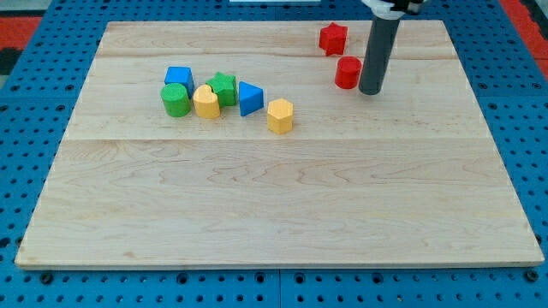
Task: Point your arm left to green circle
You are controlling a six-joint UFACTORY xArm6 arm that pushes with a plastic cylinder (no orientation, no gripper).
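Note:
The green circle (175, 99) stands on the wooden board at the view's upper left, at the left end of a cluster of blocks. Touching or close to it are a blue cube (179, 78) above it, a yellow heart (205, 102) to its right, a green star (223, 87), a blue triangle (249, 97) and a yellow hexagon (280, 115). My tip (371, 90) rests on the board far to the right of the green circle, just right of a red cylinder (348, 73). A red star (333, 38) lies above that.
The wooden board (274, 205) lies on a blue pegboard surface (34, 103). The rod rises from my tip up to the view's top edge.

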